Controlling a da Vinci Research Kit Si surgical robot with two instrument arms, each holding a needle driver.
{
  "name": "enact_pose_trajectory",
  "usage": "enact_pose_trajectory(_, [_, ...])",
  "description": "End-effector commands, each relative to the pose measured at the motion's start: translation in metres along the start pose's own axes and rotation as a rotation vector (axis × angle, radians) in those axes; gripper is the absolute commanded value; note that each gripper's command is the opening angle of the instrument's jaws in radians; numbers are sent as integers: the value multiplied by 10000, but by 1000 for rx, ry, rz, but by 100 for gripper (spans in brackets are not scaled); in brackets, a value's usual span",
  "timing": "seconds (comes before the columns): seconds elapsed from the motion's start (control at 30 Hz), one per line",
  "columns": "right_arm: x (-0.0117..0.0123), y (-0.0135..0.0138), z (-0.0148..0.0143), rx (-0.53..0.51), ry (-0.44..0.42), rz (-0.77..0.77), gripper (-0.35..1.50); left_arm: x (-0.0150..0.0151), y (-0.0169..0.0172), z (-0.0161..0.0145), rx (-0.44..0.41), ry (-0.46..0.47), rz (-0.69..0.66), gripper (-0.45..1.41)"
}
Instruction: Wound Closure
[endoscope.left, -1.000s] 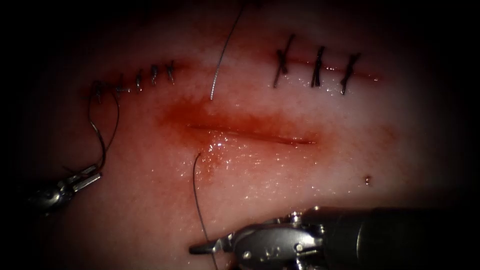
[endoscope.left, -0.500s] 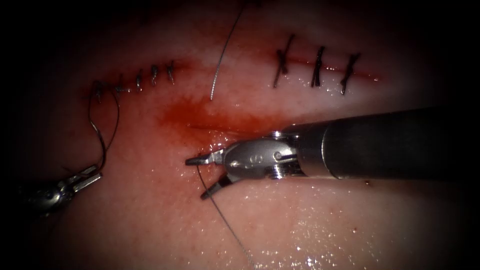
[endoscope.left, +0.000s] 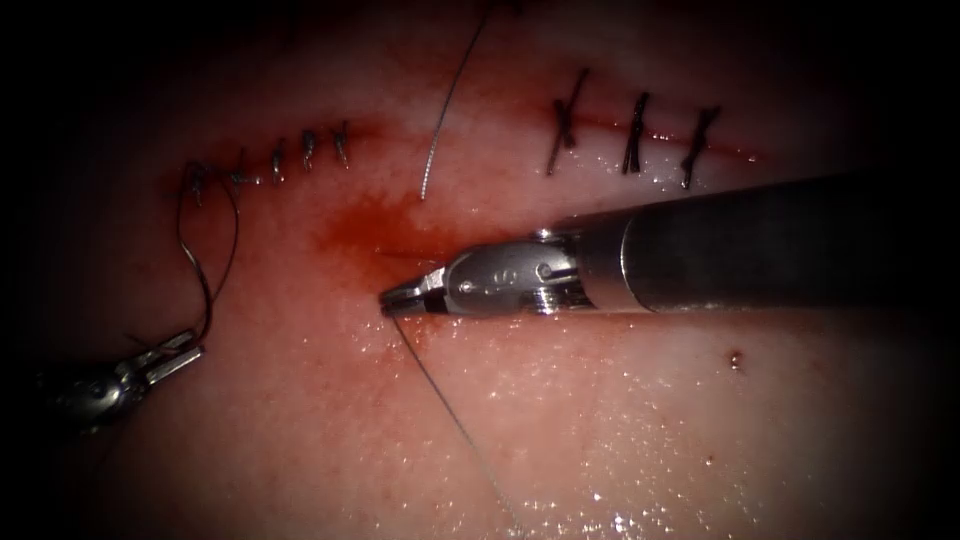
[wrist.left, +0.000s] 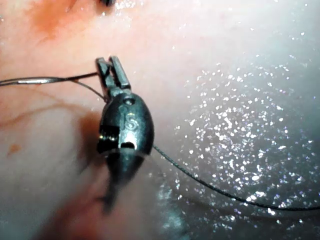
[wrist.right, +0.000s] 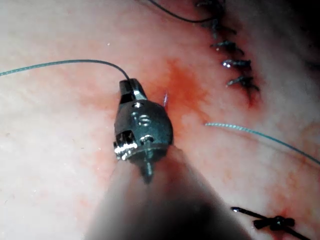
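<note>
Endoscope view. The right gripper (endoscope.left: 395, 298) comes in low over the tissue (endoscope.left: 600, 420), with its shaft lying along the cut (endoscope.left: 400, 254) and covering most of it. The jaws are pressed together on the thread (endoscope.left: 450, 420) at the point where it leaves the tissue, near the left end of the cut. From there the thread runs straight, down and to the right. Gripping so close to the exit point probably gives tight control of the strand with little slack.

Right wrist view. The right gripper (wrist.right: 129, 86) is closed on the thread (wrist.right: 60, 63). A short pale sliver (wrist.right: 165, 98) stands out of the red fluid (wrist.right: 182, 87) just beside the jaws. I cannot tell what it is.

The left gripper (endoscope.left: 180, 355) sits far to the left, well apart from the cut. The left wrist view shows this gripper (wrist.left: 110, 67) clamped on the curved needle of a looped strand (wrist.left: 50, 80). In the endoscope view the looped strand (endoscope.left: 205, 270) rises to the left row of stitches (endoscope.left: 310, 150). It is likely parked there to keep that strand out of the working area.

- Second row of stitches (endoscope.left: 635, 130) at upper right.
- Loose strand (endoscope.left: 440, 120) hanging between the two rows.
- Red fluid (endoscope.left: 370, 225) pooled at the left end of the cut.

Markings: a stamped "S" on the left tool's body in its wrist view. There is a similar mark on the right tool, and it is clearly readable.
</note>
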Motion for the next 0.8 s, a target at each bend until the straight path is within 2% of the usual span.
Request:
enact_pose_trajectory(0.03, [-2, -6, 9, 11, -7, 1, -35, -7, 10, 3, -2, -1, -3, -45])
enact_pose_trajectory(0.27, [10, -26, 5, 61, -9, -1, -35, -7, 10, 3, -2, -1, -3, -45])
enact_pose_trajectory(0.6, [58, -110, -51, 163, 31, -38, -35, -8, 10, 4, -3, -3, -1, -45])
enact_pose_trajectory(0.8, [88, -152, -67, 199, 36, -51, -35, -8, 10, 5, -4, -2, -1, -45])
